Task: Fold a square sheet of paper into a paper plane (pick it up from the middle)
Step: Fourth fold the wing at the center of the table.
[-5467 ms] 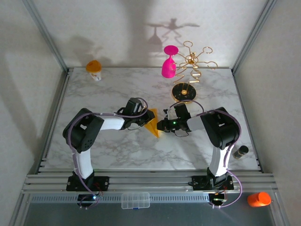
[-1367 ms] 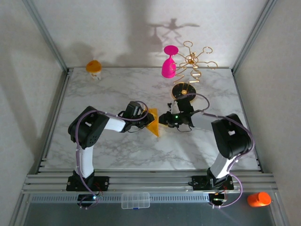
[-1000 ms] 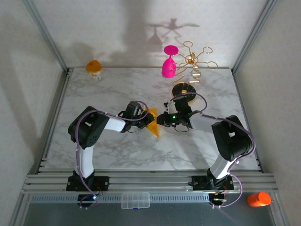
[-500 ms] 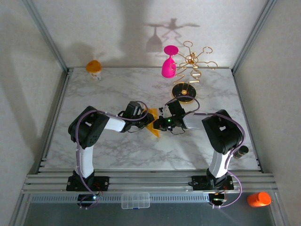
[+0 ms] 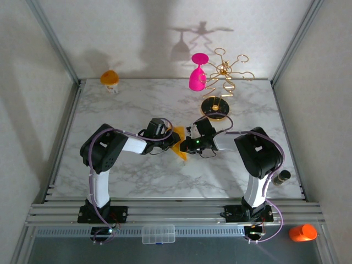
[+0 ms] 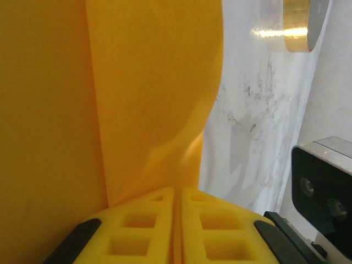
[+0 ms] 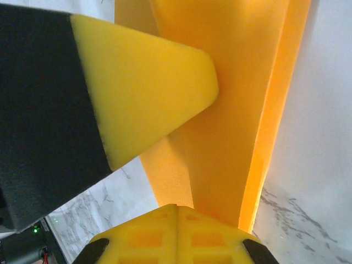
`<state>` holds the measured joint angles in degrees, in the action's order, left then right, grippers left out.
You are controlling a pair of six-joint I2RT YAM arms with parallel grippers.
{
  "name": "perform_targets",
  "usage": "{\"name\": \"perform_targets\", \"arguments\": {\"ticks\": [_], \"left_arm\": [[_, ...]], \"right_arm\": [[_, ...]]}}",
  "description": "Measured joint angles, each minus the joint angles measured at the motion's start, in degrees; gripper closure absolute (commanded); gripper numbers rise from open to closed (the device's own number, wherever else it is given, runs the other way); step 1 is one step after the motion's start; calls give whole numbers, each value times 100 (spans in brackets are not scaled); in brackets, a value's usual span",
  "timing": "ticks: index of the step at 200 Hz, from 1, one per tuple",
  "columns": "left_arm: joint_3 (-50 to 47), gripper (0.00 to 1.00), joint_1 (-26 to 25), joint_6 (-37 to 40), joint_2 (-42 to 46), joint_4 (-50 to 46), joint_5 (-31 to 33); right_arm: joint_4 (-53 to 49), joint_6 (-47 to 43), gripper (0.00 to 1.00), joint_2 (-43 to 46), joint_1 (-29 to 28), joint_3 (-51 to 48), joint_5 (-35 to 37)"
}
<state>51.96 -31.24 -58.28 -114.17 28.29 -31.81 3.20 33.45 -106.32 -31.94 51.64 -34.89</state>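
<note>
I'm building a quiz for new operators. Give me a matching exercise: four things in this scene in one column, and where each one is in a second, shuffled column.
Things
1. pink goblet
2. orange-topped white cup
3. yellow-orange paper
4. clear plastic box

Places
A. on the near rail, between the arm bases
B. mid-table, where the left hand and right hand meet
C. far left corner of the table
D. far edge, beside the gold rack

Pairs: 1-D, 2-C, 3-B, 4-A
</note>
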Motion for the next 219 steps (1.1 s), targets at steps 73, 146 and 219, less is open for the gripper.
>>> {"name": "perform_targets", "arguments": {"ticks": [73, 146, 219], "left_arm": [[0, 89, 0, -2, 0, -2, 2], [4, 89, 13, -28, -11, -4, -2], [4, 89, 28, -133, -24, 4, -20]], "right_arm": [[39, 0, 94, -116, 2, 0, -31], [-31, -72, 94, -103, 2, 24, -168], [-81, -59, 94, 26, -9, -142, -282]]}}
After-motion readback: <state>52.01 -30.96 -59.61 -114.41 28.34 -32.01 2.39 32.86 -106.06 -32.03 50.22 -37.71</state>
